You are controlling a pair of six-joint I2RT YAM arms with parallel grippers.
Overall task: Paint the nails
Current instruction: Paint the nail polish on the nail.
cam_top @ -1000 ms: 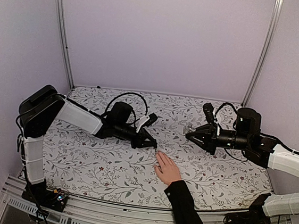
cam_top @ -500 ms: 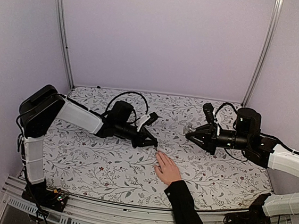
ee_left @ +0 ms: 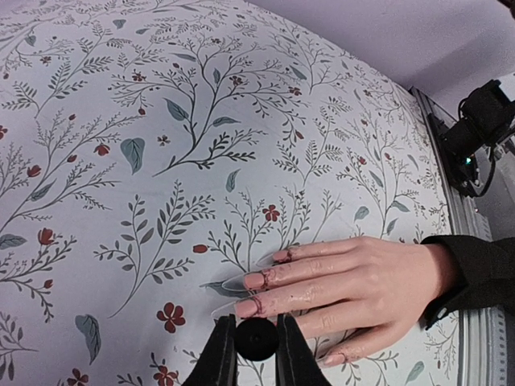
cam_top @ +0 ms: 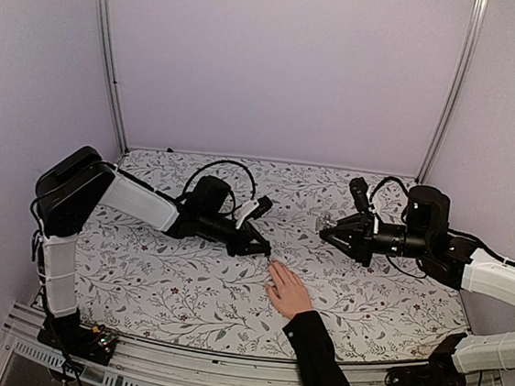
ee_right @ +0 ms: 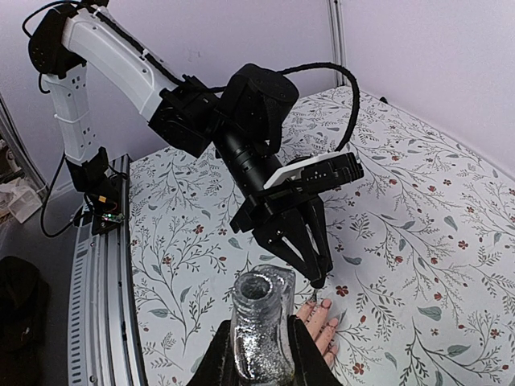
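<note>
The nails (ee_left: 254, 281) lie mid-table, beside the left gripper (ee_left: 254, 346), which is closed on a black brush cap (ee_left: 256, 336). The open bottle (ee_right: 259, 318) is gripped by the right gripper (ee_right: 259, 358). One nail should be touched slowly and softly.

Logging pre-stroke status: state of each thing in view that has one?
left gripper, shut on black cap
right gripper, shut on bottle
black cap, off the bottle, held close to the nails
bottle, uncapped, held
hand, flat on the table, fingers extended
nails, long; paint cannot be told
</note>
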